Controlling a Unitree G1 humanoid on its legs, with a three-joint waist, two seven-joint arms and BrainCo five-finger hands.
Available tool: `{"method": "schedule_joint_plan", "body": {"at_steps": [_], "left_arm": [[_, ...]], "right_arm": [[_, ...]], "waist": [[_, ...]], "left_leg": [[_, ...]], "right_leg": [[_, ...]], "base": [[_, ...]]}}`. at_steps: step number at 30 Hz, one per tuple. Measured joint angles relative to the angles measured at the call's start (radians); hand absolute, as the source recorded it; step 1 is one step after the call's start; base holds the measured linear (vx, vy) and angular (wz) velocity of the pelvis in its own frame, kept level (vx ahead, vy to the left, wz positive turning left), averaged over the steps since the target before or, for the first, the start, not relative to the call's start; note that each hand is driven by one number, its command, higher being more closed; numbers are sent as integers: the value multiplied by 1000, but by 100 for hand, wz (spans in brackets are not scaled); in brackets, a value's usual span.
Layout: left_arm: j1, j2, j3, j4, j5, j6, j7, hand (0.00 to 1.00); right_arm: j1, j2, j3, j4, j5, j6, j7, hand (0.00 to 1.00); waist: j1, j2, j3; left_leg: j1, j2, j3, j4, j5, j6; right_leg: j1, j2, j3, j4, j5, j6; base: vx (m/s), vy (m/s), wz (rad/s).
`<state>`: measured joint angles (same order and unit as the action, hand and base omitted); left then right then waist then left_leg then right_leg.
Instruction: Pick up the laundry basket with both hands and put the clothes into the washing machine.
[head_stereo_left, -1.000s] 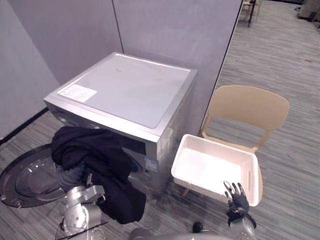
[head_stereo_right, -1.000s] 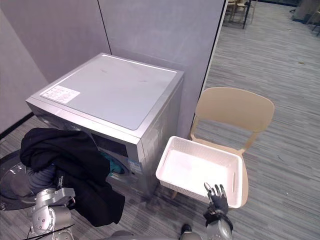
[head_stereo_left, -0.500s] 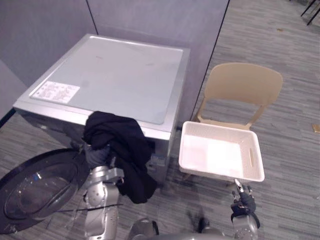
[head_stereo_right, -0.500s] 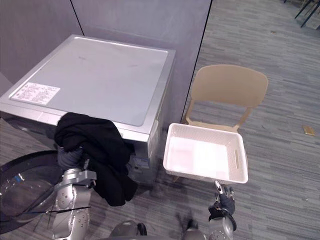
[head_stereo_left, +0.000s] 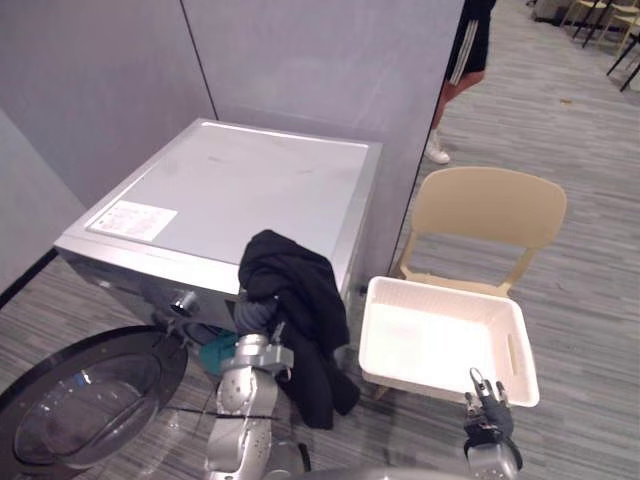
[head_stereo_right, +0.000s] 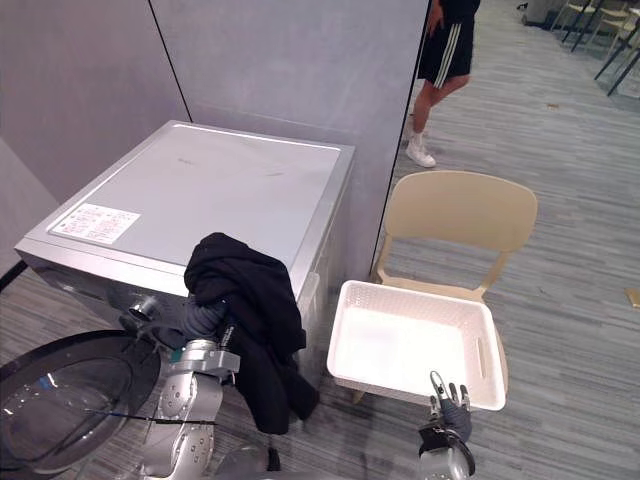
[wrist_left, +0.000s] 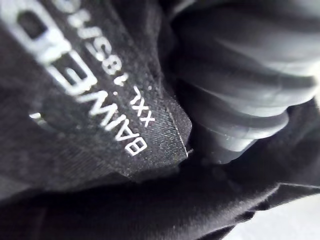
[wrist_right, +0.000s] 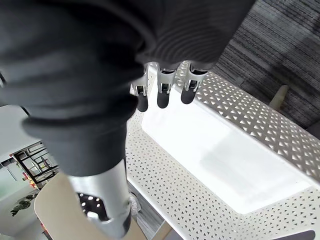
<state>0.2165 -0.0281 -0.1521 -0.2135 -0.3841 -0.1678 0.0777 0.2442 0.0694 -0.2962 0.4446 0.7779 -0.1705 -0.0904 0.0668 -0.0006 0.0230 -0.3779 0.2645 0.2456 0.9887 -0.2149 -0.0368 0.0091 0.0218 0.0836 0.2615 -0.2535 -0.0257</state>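
Note:
A black garment (head_stereo_left: 298, 310) hangs over my raised left hand (head_stereo_left: 256, 318), in front of the right front corner of the silver washing machine (head_stereo_left: 240, 190). Its cloth (wrist_left: 100, 140) with a white-lettered black size label lies against the hand's ribbed cover (wrist_left: 240, 85) and hides the fingers. The white perforated laundry basket (head_stereo_left: 445, 345) sits empty on a beige chair (head_stereo_left: 490, 210). My right hand (head_stereo_left: 487, 402) hovers just before the basket's near rim, its straight fingers (wrist_right: 162, 95) held above the basket (wrist_right: 215, 150) and holding nothing.
The machine's round glass door (head_stereo_left: 85, 395) lies swung open at the lower left. Something teal (head_stereo_left: 215, 352) shows at the drum opening. Grey partition walls (head_stereo_left: 300, 60) stand behind the machine. A person's legs (head_stereo_left: 455, 70) show past the partition's edge.
The camera has shifted. My left arm has carried the black garment from the machine's left front to its right front corner. A person's legs have come into view behind the partition.

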Motion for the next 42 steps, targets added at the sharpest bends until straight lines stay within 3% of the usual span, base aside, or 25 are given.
{"method": "schedule_joint_plan", "body": {"at_steps": [2, 6, 8, 9, 10, 11, 12, 13, 14, 16, 17, 18, 19, 20, 21, 23, 26, 28, 31, 33, 35, 36, 37, 38, 42], "left_arm": [[0, -11, -4, 21, 0, 1, -12, 100], [-34, -17, -33, 20, -1, -53, -17, 100], [-81, -16, -35, 31, -1, -72, -23, 100], [-117, -17, -42, 38, -1, -86, -27, 100], [-160, 2, -46, 49, -1, -102, -30, 100], [-183, 27, -52, 62, -1, -108, -30, 100], [-205, 56, -48, 91, -4, -114, -29, 100], [-211, 73, -51, 115, -8, -114, -29, 100], [-210, 78, -53, 122, -8, -114, -29, 100], [-217, 94, -75, 120, -9, -116, -32, 100], [-218, 105, -80, 119, -9, -116, -33, 100], [-226, 111, -88, 114, -8, -115, -34, 100], [-222, 105, -90, 111, -8, -107, -35, 100], [-216, 104, -88, 110, -8, -104, -34, 100], [-216, 103, -86, 109, -8, -92, -34, 100], [-207, 92, -74, 104, -8, -89, -34, 100], [-176, 77, -73, 97, -8, -91, -33, 100], [-165, 73, -71, 104, -7, -89, -32, 100], [-160, 73, -42, 102, -6, -94, -33, 100], [-166, 87, -23, 117, 0, -93, -33, 100], [-155, 90, -10, 147, 2, -87, -32, 100], [-134, 96, 4, 153, 2, -77, -32, 100], [-130, 104, 9, 153, 2, -81, -35, 100], [-129, 108, 6, 157, 2, -78, -36, 100], [-47, 58, -12, 297, 2, 36, -42, 100]], "right_arm": [[21, -4, 1, -1, -3, -1, 0, 0], [-16, -43, -1, 106, -22, -7, -1, 0], [-38, -55, -19, 137, -29, -24, -12, 0], [-50, -74, -26, 143, -39, -35, -24, 0], [-74, -79, -35, 186, -45, -45, -24, 0], [-93, -61, -41, 211, -44, -42, -25, 0], [-111, -45, -33, 228, -44, -22, -25, 0], [-118, -21, -14, 228, -44, -17, -26, 0], [-122, -7, -5, 226, -44, -16, -26, 0], [-133, 6, -1, 202, -20, -18, -42, 0], [-133, 12, 2, 185, -20, -19, -40, 0], [-134, 13, 3, 167, -21, -17, -40, 0], [-140, 8, 25, 159, -21, -17, -41, 0], [-143, 2, 40, 158, -21, -15, -41, 0], [-140, 1, 67, 155, -21, -11, -41, 0], [-137, 2, 83, 145, -22, 1, -40, 0], [-127, 0, 113, 122, -22, 3, -26, 0], [-113, -2, 141, 134, -33, 5, -8, 0], [-112, -2, 142, 195, -42, 5, 7, 0], [-120, -6, 131, 245, -43, 6, 6, 0], [-115, -17, 128, 283, -43, 14, 7, 0], [-100, -18, 122, 289, -44, 17, 8, 0], [-89, -19, 93, 312, -48, 15, 15, 0], [-93, -22, 72, 340, -52, 15, 17, 0], [-99, -76, -52, 489, -64, 21, 23, 0]], "waist": [[-2, -26, -9], [-28, -23, -25], [-49, -13, -31], [-55, 2, -41], [-58, -32, -52], [-62, -73, -49], [-57, -81, -46], [-52, -78, -48], [-50, -75, -51], [-42, -56, -66], [-39, -45, -64], [-39, -29, -64], [-26, 4, -71], [-25, 17, -69], [-31, 29, -68], [-26, 20, -72], [-28, 14, -82], [-26, -8, -93], [-34, -44, -112], [-35, -43, -109], [-32, -19, -92], [-35, -19, -86], [-49, -74, -89], [-49, -80, -89], [-57, -18, -18]], "left_leg": [[-9, 62, -51, -84, 3, 1], [12, 65, -262, -468, 30, -21], [60, 71, -317, -710, 103, -31], [102, 77, -334, -827, 224, -35], [104, 38, -328, -817, 176, -224], [93, -2, -317, -776, 164, -210], [74, -13, -304, -704, 115, -210], [57, -13, -289, -632, 71, -186], [44, -13, -278, -597, 49, -172], [-32, -22, -226, -477, -25, -115], [-49, -22, -208, -459, -40, -101], [-64, -23, -174, -444, -63, -82], [-68, -13, -107, -460, -66, -41], [-63, -3, -86, -468, -65, -27], [-58, -4, -53, -490, -50, 5], [-28, -19, -10, -526, -34, 31], [-4, -52, 31, -600, 10, 42], [28, -77, 42, -682, 64, 37], [44, -111, 40, -773, 142, 24], [67, -113, 21, -823, 188, -1], [142, -66, 10, -874, 224, -32], [179, -54, 7, -905, 242, -48], [190, -78, -4, -925, 252, -61], [191, -78, -13, -936, 266, -67], [204, -61, -32, -979, 325, -70]], "right_leg": [[-30, -63, 0, 36, -24, 43], [-106, -168, 8, 84, -72, 125], [-119, -214, 5, 92, -78, 170], [-117, -236, 7, 88, -73, 215], [-112, -287, 21, 72, -65, 266], [-107, -324, 36, 50, -38, 285], [-78, -337, 56, -11, 65, 287], [-52, -339, 60, -67, 164, 287], [-48, -341, 61, -90, 212, 286], [-90, -361, 64, -147, 390, 285], [-108, -369, 59, -161, 440, 275], [-137, -378, 40, -190, 536, 247], [-174, -375, -27, -277, 720, 90], [-190, -364, -64, -265, 713, 80], [-197, -327, -132, -187, 592, 121], [-178, -267, -211, -101, 410, 134], [-168, -211, -185, -30, 273, 153], [-166, -169, -128, -36, 224, 152], [-141, -169, -93, -124, 201, 126], [-114, -147, -100, -139, 199, 127], [-105, -97, -98, -68, 195, 120], [-95, -88, -89, -82, 151, 79], [-72, -102, -89, -103, 117, 93], [-65, -103, -91, -117, 110, 98], [-44, -81, -107, -140, 91, 77]], "base": [[64, 145, 6], [167, 380, 17], [213, 512, 27], [261, 662, 13], [238, 662, 5], [170, 583, -15], [107, 505, -29], [91, 484, -39], [39, 604, -46], [-44, 602, -61], [-84, 399, -70], [-114, 467, -106], [-84, 425, -112], [-59, 448, -106], [21, 256, -52], [60, 192, -52], [32, 155, -23], [14, 25, 3], [12, -60, 13], [-18, -137, 21], [-78, -197, 0], [-136, -224, 22], [-120, -196, 32], [-166, -251, 33], [-180, -121, 5]]}}
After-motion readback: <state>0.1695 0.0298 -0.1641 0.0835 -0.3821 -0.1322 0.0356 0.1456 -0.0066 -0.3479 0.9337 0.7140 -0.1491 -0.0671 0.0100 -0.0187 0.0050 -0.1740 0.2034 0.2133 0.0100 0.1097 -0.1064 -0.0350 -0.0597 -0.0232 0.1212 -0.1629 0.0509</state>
